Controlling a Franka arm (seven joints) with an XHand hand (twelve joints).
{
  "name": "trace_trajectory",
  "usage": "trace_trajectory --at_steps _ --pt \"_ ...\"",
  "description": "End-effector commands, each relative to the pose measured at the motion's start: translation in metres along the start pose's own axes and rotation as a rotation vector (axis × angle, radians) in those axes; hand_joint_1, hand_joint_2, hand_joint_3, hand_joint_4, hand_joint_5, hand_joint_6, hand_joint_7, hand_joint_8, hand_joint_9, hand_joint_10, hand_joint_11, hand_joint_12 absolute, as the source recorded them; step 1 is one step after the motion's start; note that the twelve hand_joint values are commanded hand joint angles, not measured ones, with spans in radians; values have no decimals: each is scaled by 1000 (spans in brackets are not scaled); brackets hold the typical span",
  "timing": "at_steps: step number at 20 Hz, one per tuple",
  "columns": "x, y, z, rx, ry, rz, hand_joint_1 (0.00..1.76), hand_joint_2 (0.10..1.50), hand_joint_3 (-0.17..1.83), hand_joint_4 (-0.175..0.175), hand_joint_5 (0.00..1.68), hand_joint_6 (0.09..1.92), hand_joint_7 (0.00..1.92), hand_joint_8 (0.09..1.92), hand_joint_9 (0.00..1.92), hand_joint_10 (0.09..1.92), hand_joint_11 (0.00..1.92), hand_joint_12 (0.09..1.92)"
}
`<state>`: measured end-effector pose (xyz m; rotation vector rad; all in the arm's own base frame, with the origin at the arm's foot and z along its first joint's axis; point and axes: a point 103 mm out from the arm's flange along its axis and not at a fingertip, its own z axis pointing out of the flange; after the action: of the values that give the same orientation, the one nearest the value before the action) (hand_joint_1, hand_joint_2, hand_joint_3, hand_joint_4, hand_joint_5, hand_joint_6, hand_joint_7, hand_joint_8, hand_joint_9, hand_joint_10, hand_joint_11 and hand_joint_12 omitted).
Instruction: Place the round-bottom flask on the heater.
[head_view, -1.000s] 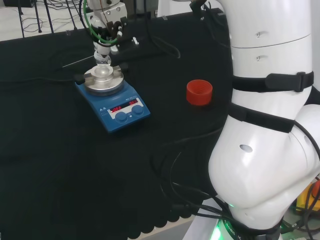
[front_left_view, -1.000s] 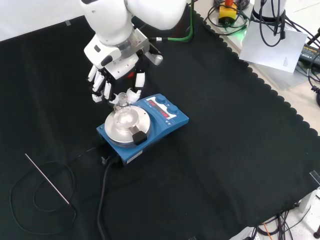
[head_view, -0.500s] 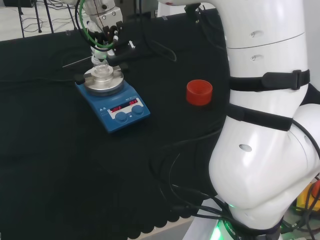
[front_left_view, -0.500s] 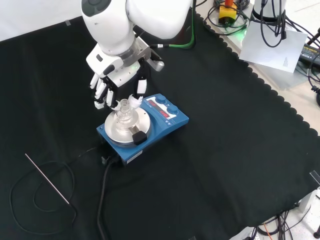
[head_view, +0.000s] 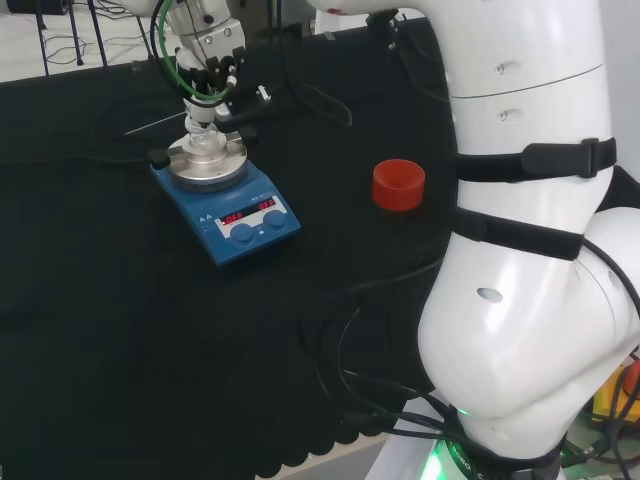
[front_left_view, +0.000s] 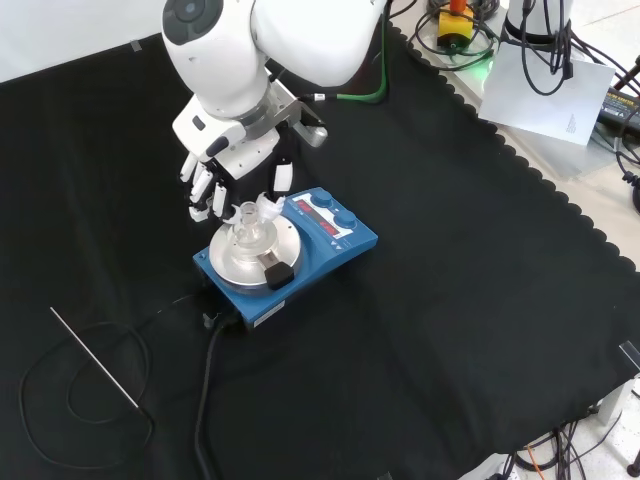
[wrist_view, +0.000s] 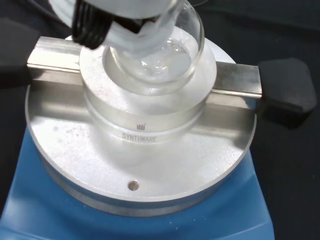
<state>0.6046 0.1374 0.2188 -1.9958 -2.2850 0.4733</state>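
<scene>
Hand (front_left_view: 232, 170) gripped the neck of the round-bottom flask (wrist_view: 165, 52); flask sat in the metal block atop the blue heater (front_left_view: 330, 240).

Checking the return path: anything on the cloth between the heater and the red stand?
No. In the head view, the stretch from the blue heater to the red ribbed stand is bare black cloth.
</scene>
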Motion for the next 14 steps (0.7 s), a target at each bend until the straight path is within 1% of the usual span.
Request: trace_trajectory --at_steps 1,3,6,8,9,10,11,12,14 --pt "-6 2 3 9 35 -2 1076 702 730 175 1098 1010 538 608 832 488 620 1187" --pt "-7 2 4 19 43 4 1068 733 678 175 1081 1010 515 610 805 496 571 1217" --pt "-10 1 3 29 46 13 1049 834 494 175 1048 989 465 629 741 545 499 1265" --pt "-12 1 -1 38 34 13 1039 902 366 175 1033 975 440 645 703 587 469 1280" --pt "-13 1 -1 32 40 11 1005 864 381 98 995 941 434 644 690 599 462 1277" --pt "-14 0 -1 27 43 10 978 803 452 27 964 917 432 643 681 607 456 1278" --pt "-13 0 -1 24 46 10 962 748 533 -20 944 903 432 644 676 612 452 1279" --pt "-13 -1 -1 27 47 8 953 711 587 -46 930 895 432 645 672 615 449 1279" --pt "-14 -1 -2 33 50 8 942 665 650 -59 907 890 432 648 666 619 441 1283"
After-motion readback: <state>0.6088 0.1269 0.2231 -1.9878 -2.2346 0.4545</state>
